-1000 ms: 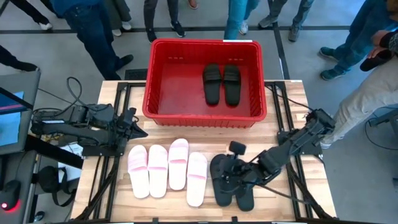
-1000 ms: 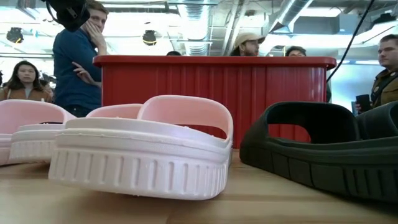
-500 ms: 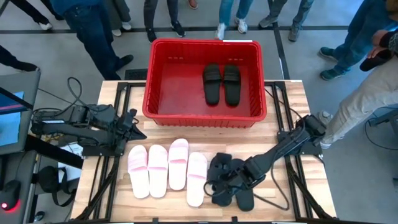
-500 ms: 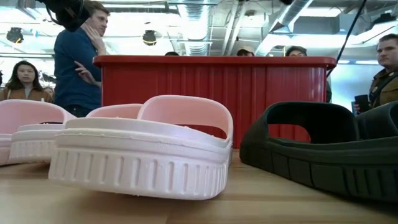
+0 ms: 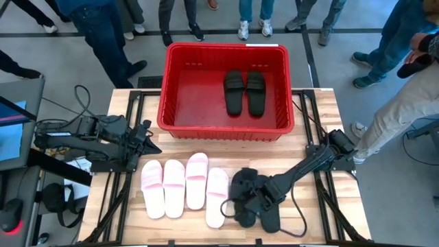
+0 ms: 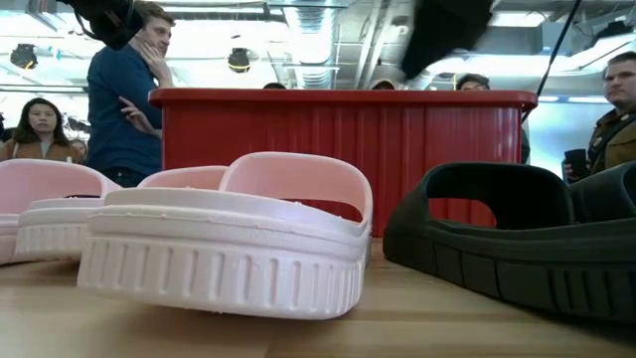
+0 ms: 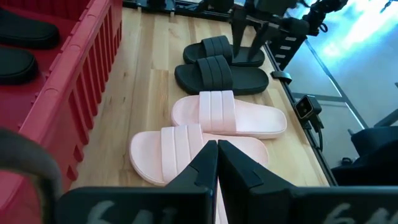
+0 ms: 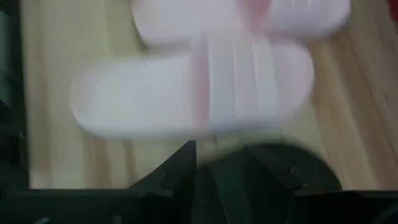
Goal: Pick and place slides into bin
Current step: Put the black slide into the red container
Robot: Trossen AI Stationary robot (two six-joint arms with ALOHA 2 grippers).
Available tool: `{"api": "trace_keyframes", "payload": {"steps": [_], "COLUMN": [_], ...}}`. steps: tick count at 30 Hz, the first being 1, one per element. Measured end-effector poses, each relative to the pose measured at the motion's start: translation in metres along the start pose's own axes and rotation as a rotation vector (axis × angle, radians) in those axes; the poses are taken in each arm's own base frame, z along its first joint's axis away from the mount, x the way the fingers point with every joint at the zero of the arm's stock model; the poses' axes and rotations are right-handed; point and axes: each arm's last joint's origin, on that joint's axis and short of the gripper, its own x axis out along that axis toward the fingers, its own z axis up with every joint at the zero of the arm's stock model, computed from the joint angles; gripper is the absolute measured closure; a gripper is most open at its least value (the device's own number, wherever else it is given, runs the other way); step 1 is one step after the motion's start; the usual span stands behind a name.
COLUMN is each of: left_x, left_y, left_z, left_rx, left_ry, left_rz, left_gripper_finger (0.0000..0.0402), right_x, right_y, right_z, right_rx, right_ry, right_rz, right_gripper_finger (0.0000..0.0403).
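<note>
Since a second ago my right gripper has moved down toward the black pair, low over the nearer black slide; its fingers stand partly apart, and I cannot tell if they grip it. My left gripper waits pinched shut by the table's left edge. I count two black slides already in the bin; four pink slides and that black pair remain along the near edge.

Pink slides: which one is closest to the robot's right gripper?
The rightmost pink slide, lying next to the black slides where the right gripper is; the other three lie farther left.
</note>
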Motion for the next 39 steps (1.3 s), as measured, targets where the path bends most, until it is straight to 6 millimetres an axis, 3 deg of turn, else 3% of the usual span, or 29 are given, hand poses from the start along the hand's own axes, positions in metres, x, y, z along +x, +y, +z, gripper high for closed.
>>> {"api": "trace_keyframes", "payload": {"steps": [9, 16, 26, 39], "left_x": [0.000, 0.000, 0.000, 0.000], "left_y": [0.000, 0.001, 0.001, 0.001], "left_z": [0.000, 0.000, 0.001, 0.001], "left_rx": [-0.001, -0.004, -0.032, -0.057], "left_ry": [0.000, -0.007, -0.014, -0.014], "left_rz": [0.002, 0.026, 0.028, 0.028], "left_gripper_finger": [0.0401, 0.0401, 0.0401, 0.0401], "right_x": [-0.028, -0.039, -0.033, -0.017], "right_y": [0.020, 0.030, 0.031, 0.023], "right_z": [-0.051, -0.071, -0.098, -0.111], "right_rx": [-0.053, -0.038, -0.059, -0.080], "right_ry": [0.208, 0.239, 0.284, 0.268], "right_rz": [-0.075, -0.108, -0.164, -0.219], "right_gripper_finger": [0.0287, 0.0287, 0.0287, 0.0287]}}
